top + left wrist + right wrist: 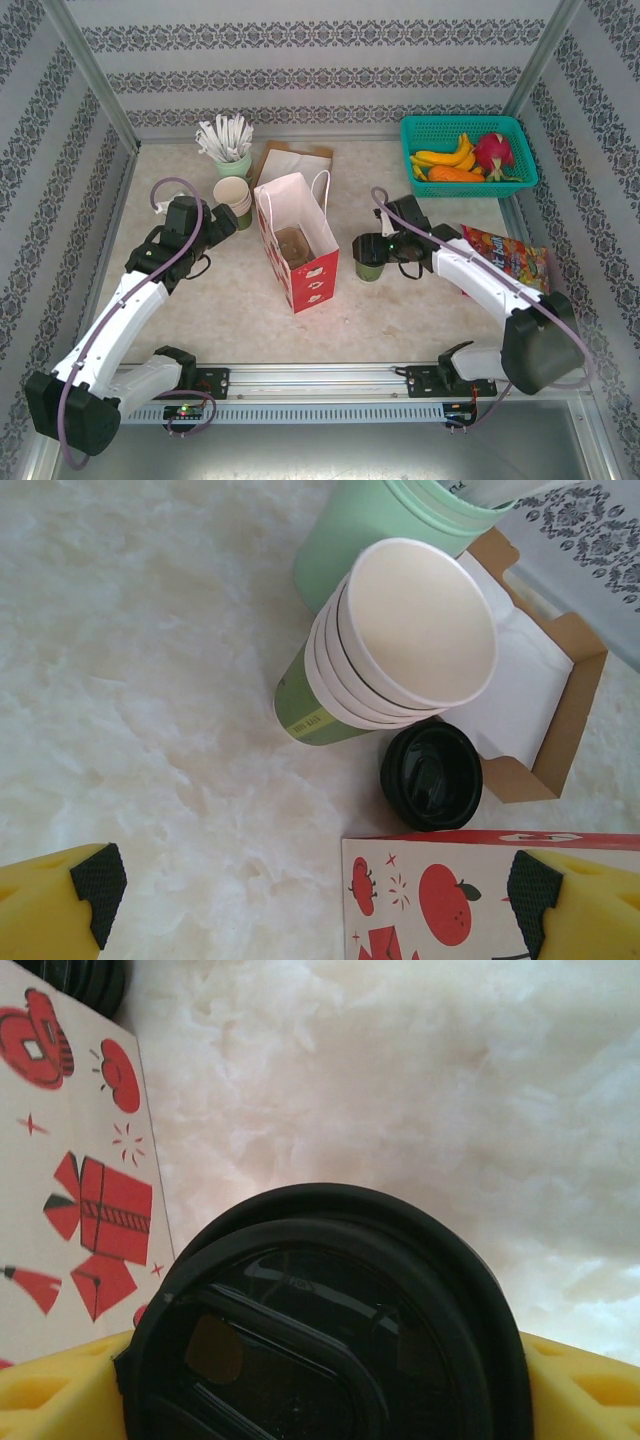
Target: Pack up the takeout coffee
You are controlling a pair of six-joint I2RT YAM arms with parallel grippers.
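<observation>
A takeout coffee (369, 264), a small olive-green cup with a black lid (320, 1320), stands just right of the white paper bag (297, 250). My right gripper (378, 250) is opening around it, one yellow finger (585, 1385) at each side of the lid. The bag stands upright and open, its red-printed wall (70, 1180) close to the cup's left. Something brownish lies in the bag's bottom; I cannot tell what. My left gripper (218, 226) hangs open left of the bag, nothing between its fingers (90, 885), over bare table near the bag's corner (470, 895).
A stack of cream-white cups (400, 645) leans by the mint-green cup of sticks (230, 150). A black lid (432, 776) lies beside a cardboard tray (570, 710). A teal fruit basket (520, 150) sits far right, a snack bag (505, 255) under my right arm.
</observation>
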